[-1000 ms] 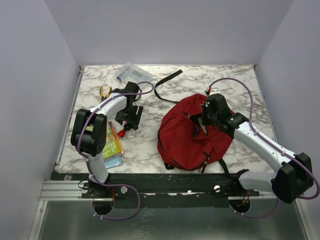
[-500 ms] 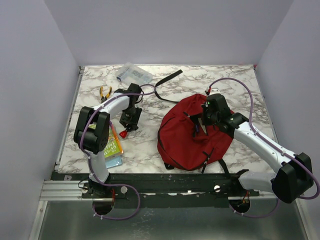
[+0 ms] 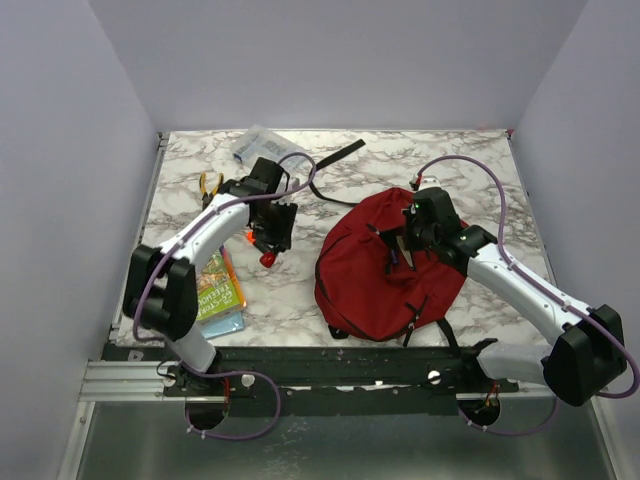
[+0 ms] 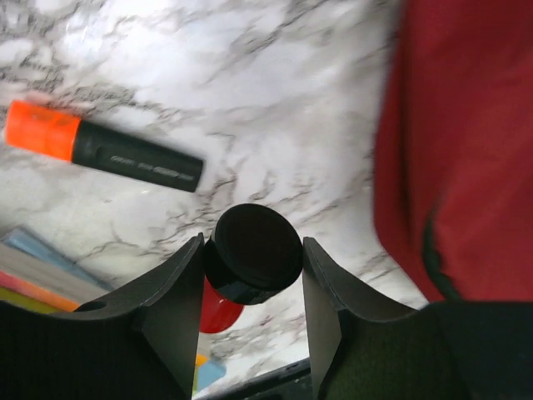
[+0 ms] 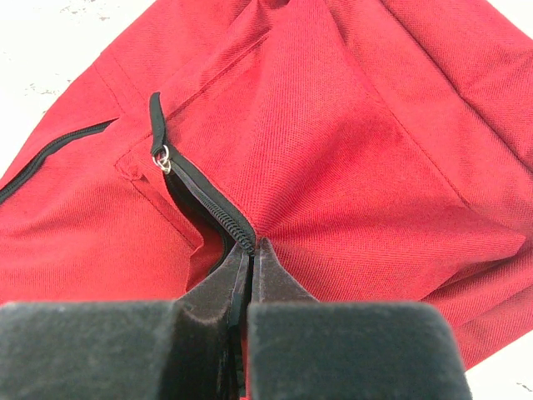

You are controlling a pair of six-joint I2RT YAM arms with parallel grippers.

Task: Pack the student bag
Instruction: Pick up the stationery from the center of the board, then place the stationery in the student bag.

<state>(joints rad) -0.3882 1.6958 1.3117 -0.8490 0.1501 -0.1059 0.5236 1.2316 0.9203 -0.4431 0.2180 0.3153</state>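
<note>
- Left gripper (image 3: 268,240) is clamping a small red tube (image 4: 252,252) by its round black cap, jaws standing partway apart around it, over the desk (image 3: 420,160).
- Right gripper (image 5: 250,250) is pinching fully closed on the student bag (image 3: 365,280), at the end of its black zip (image 5: 208,208).
- The student bag is lying on the desk's right half, well apart from the red tube.
- A black marker (image 4: 104,147) with an orange cap is lying flat on the desk near the tube; its pale print is showing, but I cannot read it.
- A green-covered book (image 3: 218,285) is lying at the near left, its lettering too small to read.
</note>
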